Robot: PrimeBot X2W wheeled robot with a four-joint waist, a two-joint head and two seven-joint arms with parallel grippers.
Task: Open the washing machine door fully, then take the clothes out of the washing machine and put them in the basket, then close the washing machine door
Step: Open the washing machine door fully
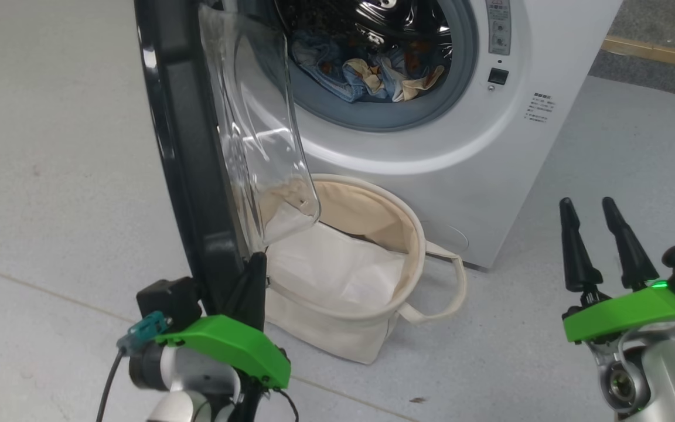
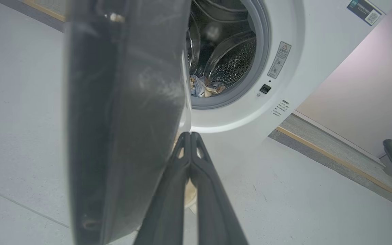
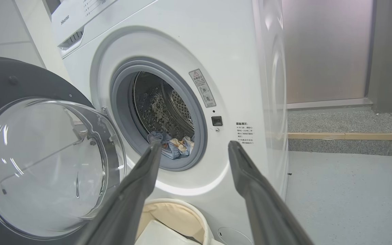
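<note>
Closed left pincer [image 1: 256,266] beside the open washing machine door [image 1: 188,146]

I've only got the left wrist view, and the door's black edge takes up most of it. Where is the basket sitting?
Observer: The basket stands on the floor right in front of the washing machine, partly under the glass bowl of the washing machine door.
Operator: Anything in it yet?
Observer: A white folded sheet lies inside. There is no blue garment in it.
Operator: And the right gripper, open or shut?
Observer: The right gripper is open and holds nothing. It is over the floor at the head view's lower right, clear of the machine.
</note>
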